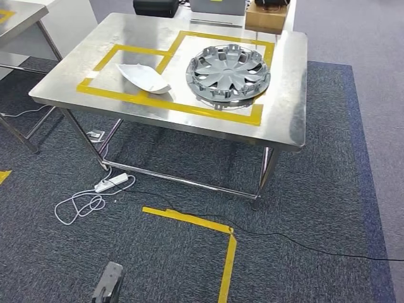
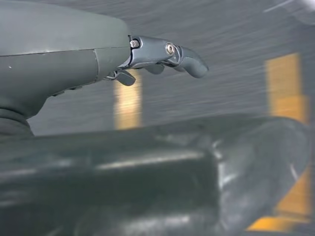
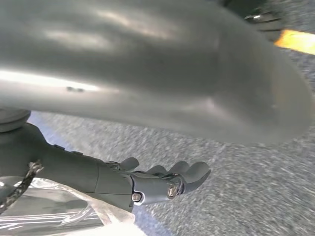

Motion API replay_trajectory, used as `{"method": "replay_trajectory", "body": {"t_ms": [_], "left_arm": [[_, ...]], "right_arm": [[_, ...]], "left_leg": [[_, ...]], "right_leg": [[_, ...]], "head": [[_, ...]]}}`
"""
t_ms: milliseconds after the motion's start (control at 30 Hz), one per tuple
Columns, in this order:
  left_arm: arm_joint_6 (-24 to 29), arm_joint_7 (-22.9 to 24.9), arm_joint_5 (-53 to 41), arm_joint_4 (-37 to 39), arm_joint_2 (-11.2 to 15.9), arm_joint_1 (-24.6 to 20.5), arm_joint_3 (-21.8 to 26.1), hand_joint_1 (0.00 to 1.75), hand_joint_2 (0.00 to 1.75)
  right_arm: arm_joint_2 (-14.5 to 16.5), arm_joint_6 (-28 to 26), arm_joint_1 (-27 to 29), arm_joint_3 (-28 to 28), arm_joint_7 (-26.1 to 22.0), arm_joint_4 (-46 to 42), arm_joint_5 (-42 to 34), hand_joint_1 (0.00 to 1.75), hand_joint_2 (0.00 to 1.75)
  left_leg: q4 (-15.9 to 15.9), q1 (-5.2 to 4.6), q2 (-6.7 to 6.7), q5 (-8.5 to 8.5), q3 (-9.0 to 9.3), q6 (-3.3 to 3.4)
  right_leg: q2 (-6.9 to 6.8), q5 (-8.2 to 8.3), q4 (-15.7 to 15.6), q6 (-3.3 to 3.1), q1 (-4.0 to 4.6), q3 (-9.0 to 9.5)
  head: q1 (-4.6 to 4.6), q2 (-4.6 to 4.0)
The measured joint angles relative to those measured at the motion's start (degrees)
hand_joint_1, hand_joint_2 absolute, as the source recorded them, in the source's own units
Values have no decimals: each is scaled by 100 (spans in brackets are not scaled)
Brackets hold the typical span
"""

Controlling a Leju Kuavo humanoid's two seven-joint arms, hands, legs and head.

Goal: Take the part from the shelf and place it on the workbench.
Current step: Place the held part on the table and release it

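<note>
On the steel workbench (image 1: 286,113), inside yellow tape outlines, lie a grey wheel cover (image 1: 228,71) and, to its left, a white curved shell part (image 1: 142,77). My left hand (image 2: 163,55) hangs beside my body over the carpet, fingers stretched out, holding nothing. My right hand (image 3: 163,181) also hangs low over the carpet with its fingers extended and nothing between them. A pale, shiny, wrinkled sheet (image 3: 63,214) shows behind the right wrist; I cannot tell what it is.
A second steel table (image 1: 19,19) stands at the far left. A power strip (image 1: 110,182) with a coiled white cable lies under the workbench. A black cable (image 1: 295,238) and yellow floor tape (image 1: 228,255) cross the carpet in front. A cardboard box (image 1: 267,16) and black case (image 1: 155,7) stand behind.
</note>
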Motion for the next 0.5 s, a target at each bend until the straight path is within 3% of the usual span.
{"method": "replay_trajectory", "body": {"t_ms": [33, 100, 167, 233, 267, 333, 367, 400, 433, 500], "left_arm": [[40, 198, -54, 228, -5, -7, 23, 0, 0], [84, 597, -148, 557, -25, -27, 39, 0, 0], [113, 1350, -322, 847, -53, -44, 40, 0, 0], [93, 2375, -568, 1119, -86, -24, 6, 0, 0], [69, 2761, -658, 1214, -109, -8, -18, 0, 0], [30, 3157, -717, 1348, -161, 14, -50, 0, 0], [21, 3226, -689, 1397, -193, 15, -52, 0, 0], [21, 3267, -648, 1445, -219, 16, -49, 0, 0], [27, 3298, -605, 1488, -245, 19, -44, 0, 0], [64, 3328, -537, 1549, -286, 26, -29, 0, 0]], "right_arm": [[0, 10, -5, -42, -84, 0, -45, 0, 0], [0, 36, -23, -117, -233, 0, -127, 0, 0], [1, 89, -49, -209, -458, 0, -243, 0, 0], [3, 164, -67, -314, -813, 0, -384, 0, 0], [3, 194, -73, -359, -1010, 0, -448, 0, 0], [4, 228, -81, -442, -1371, 0, -557, 0, 0], [4, 238, -84, -478, -1525, 0, -597, 0, 0], [4, 263, -85, -510, -1676, 0, -634, 0, 0], [4, 297, -85, -540, -1829, 0, -675, 0, 0], [4, 358, -91, -602, -2108, -1, -767, 0, 0]], "left_leg": [[-384, -2, 0, 149, 178, 19], [-797, -15, -9, 236, 339, 68], [-842, -19, -18, 226, 327, 127], [-875, -4, -1, 261, 325, 202], [-892, 3, 9, 281, 316, 241], [-890, -8, 16, 304, 273, 292], [-888, -17, 15, 312, 255, 304], [-885, -26, 14, 318, 245, 312], [-881, -33, 11, 321, 242, 313], [-869, -43, 4, 322, 248, 307]], "right_leg": [[-3, -8, 18, 22, 13, -10], [-18, -6, 47, 85, 32, -52], [-28, 9, 49, 152, 35, -78], [-22, -110, 173, 212, 26, -156], [-19, -263, 394, 238, 21, -266], [-18, -665, 1156, 275, 13, -617], [-18, -803, 1519, 286, 11, -777], [-18, -839, 1719, 291, 10, -856], [-18, -762, 1685, 287, 10, -821], [-20, -386, 1002, 256, 9, -440]], "head": [[1, 0], [7, 0], [14, 0], [26, 0], [39, 0], [65, 0], [71, 0], [73, 0], [77, 0], [79, 0]]}}
